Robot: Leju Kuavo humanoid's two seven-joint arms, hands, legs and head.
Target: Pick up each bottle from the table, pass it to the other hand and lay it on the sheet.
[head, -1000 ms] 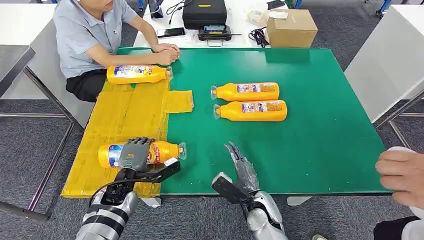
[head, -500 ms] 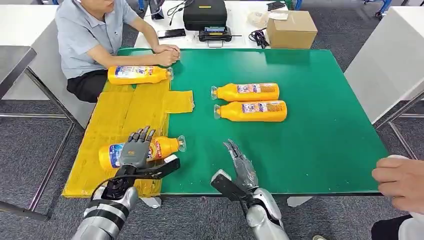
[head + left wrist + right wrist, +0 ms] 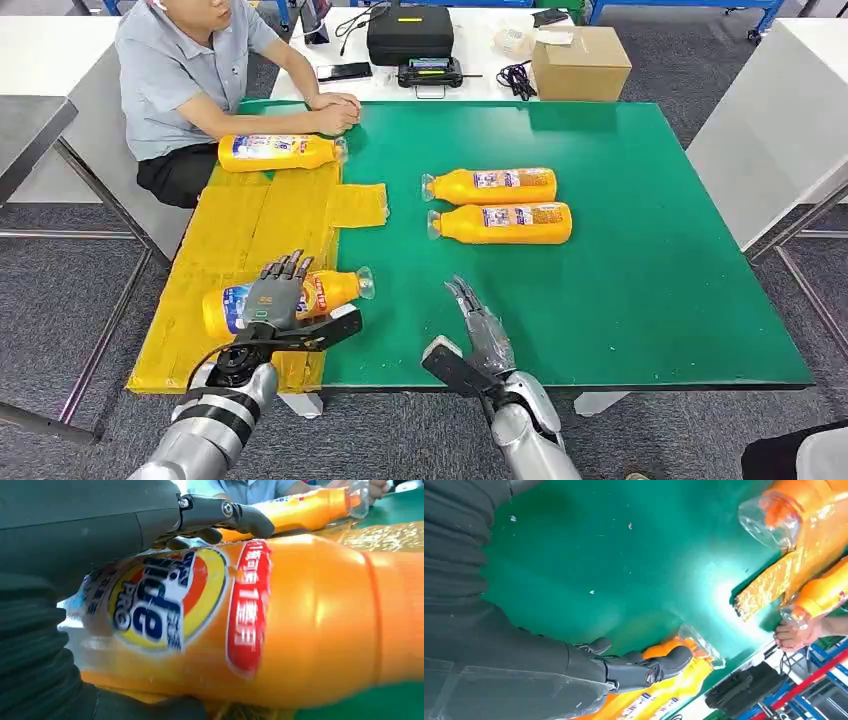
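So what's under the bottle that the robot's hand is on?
The yellow sheet lies under that bottle, spread on the green table. The left hand covers the bottle's middle, so the sheet directly beneath is hidden.

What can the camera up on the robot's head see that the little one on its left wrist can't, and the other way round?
Head view alone: the whole green table, two bottles lying side by side, the right robot hand empty over the table edge, a cardboard box.
Left wrist view alone: the near bottle's label print, close up.
Both: the left robot hand over the near bottle on the yellow sheet, the far bottle, and the seated person.
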